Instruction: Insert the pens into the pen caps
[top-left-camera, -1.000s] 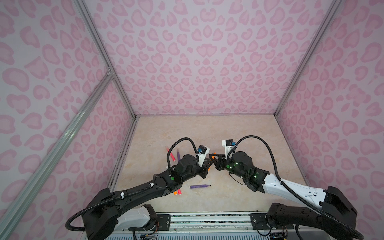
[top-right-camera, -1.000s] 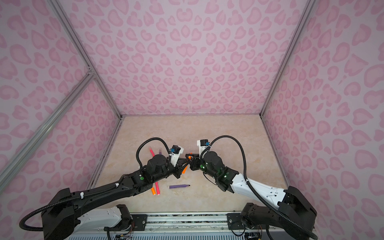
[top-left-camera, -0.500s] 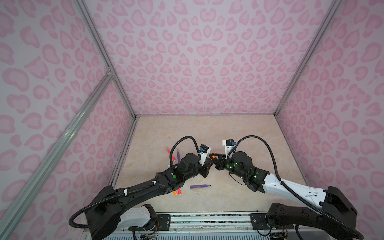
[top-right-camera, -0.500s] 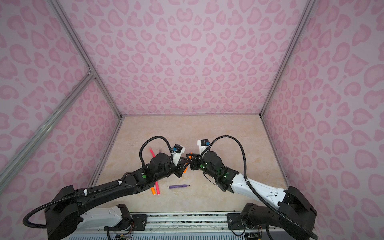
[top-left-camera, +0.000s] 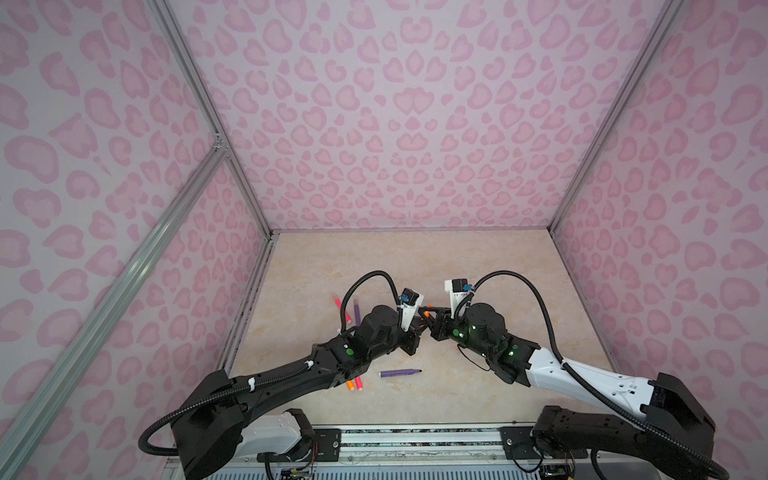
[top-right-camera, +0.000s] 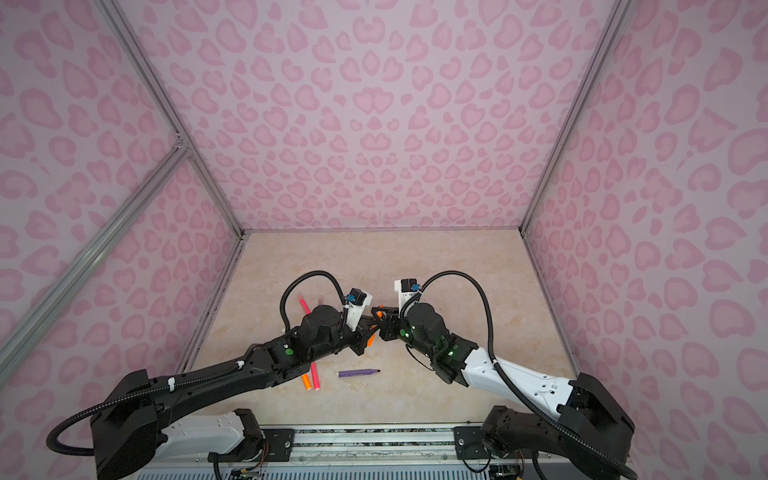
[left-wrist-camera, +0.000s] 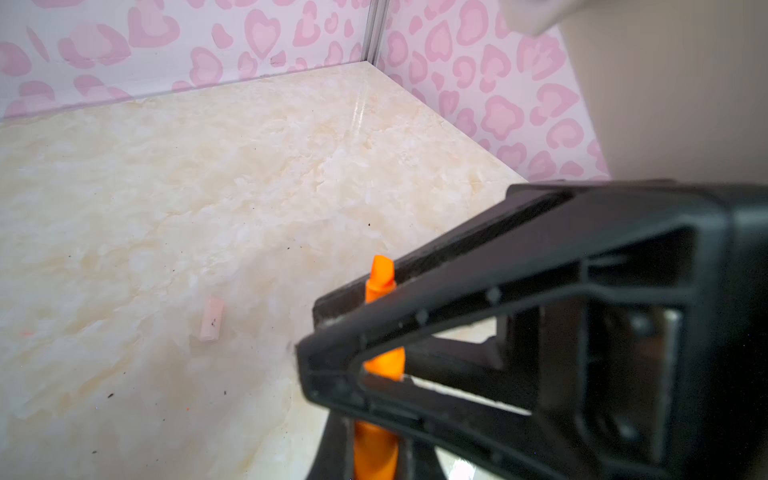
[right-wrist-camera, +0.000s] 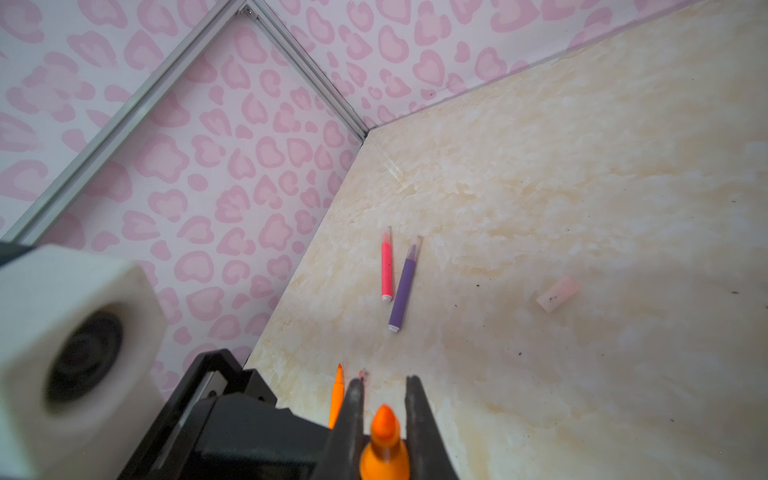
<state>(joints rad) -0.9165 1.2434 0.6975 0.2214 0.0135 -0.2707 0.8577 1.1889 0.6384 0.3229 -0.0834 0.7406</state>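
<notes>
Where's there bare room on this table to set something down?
Bare: the table strip along the back wall, and the side between right arm and right wall. Crowded: left, pens around the left arm; centre, left claw and right claw close together, a clear cap beyond.

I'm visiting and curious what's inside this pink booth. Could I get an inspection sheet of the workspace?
Surface: beige marbled tabletop, dark specks.
Job's things: held orange pen; far pink pen beside far purple pen; bare-tipped purple pen near front; second orange pen and second pink pen partly under left arm; loose clear cap.
Clutter: nothing seen.
Hands: left hand shut on held orange pen; right hand straddles its tip, grip unclear.
Cables: black left hose and right hose arch above the arms.
Surroundings: pink heart-print walls, metal frame.
</notes>
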